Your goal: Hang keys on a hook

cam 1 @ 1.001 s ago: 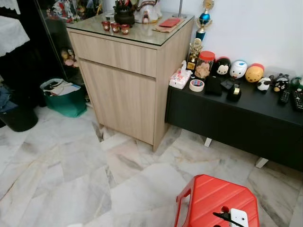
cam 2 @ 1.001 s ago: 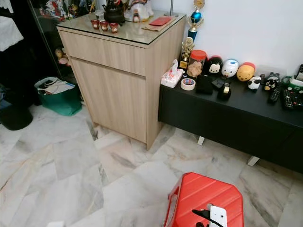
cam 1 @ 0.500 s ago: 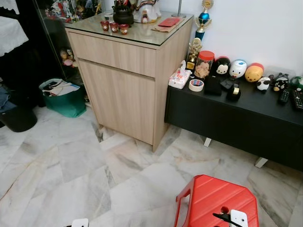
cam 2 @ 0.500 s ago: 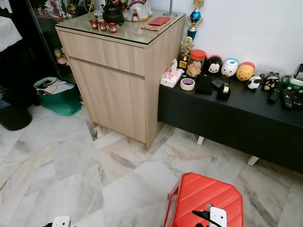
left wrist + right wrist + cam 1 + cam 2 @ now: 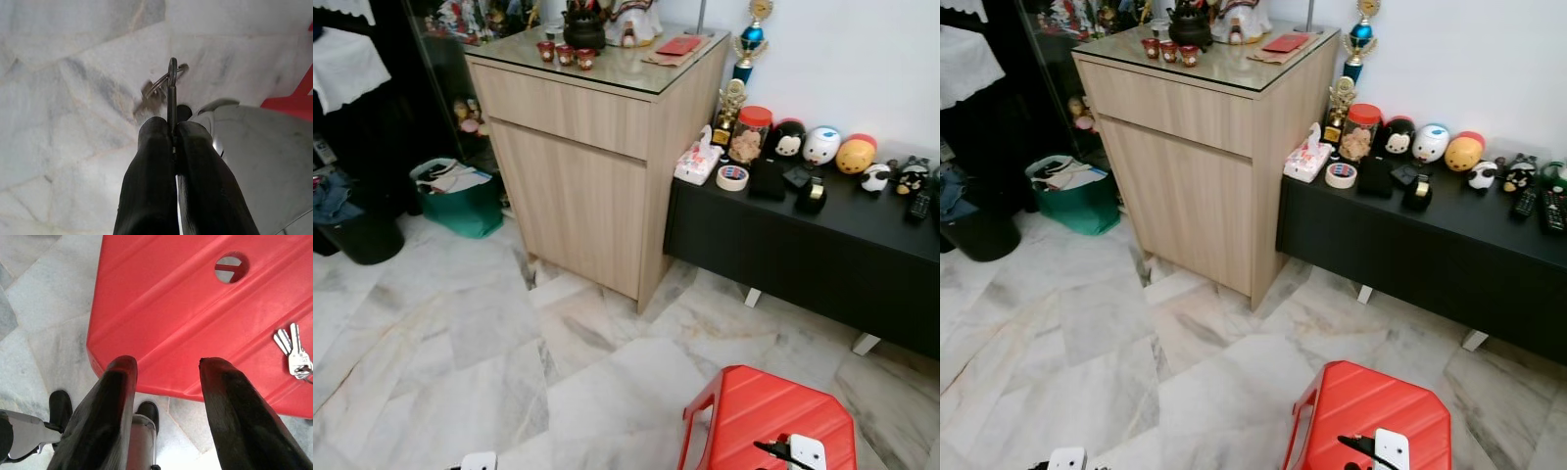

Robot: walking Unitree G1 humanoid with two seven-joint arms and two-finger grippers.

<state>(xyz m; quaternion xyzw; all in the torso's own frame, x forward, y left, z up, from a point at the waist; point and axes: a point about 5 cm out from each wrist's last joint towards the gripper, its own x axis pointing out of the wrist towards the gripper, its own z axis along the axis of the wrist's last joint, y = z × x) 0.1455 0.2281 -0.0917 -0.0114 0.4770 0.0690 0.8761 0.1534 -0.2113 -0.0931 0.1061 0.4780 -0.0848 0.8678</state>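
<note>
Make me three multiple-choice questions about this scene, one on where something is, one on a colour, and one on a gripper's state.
1. Where does the bunch of silver keys lie?
A. on the red plastic stool
B. on the marble floor
C. on the black low bench

2. What colour is the bag beside the light wooden cabinet?
A. yellow
B. green
C. white

3. How is the left gripper?
A. wide open
B. shut on a metal key ring
C. shut on a cup

Answers: 1 A, the right wrist view shows the keys on the stool top. 2 B, the bag is green. 3 B, its fingers pinch the ring.
</note>
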